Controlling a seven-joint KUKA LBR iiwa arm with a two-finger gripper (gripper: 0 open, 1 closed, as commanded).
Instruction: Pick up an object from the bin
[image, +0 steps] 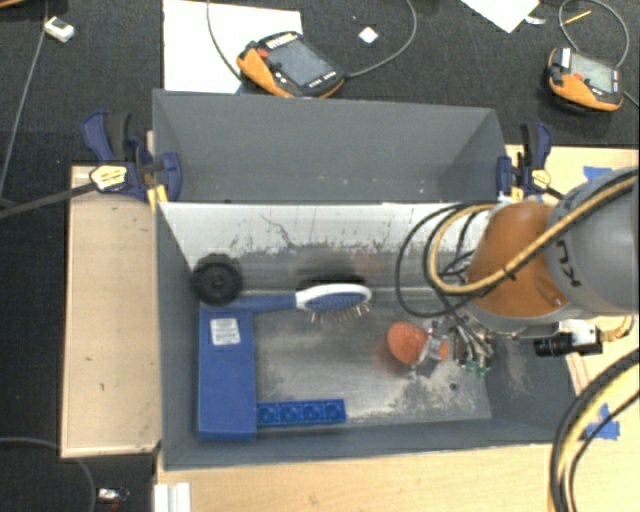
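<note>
My gripper (432, 358) is low in the right part of the bin, with something small and orange-red at its left side; whether it is part of the gripper or a thing held in it I cannot make out. A blue-and-white brush (322, 299) with a blue handle lies a little to the left, toward the back wall.
A black round wheel-like piece (216, 280) lies at the back left. A large blue box (226, 372) runs along the left wall, and a flat blue brick (300, 412) lies at the front beside it. The arm with its orange cover and cables fills the right side.
</note>
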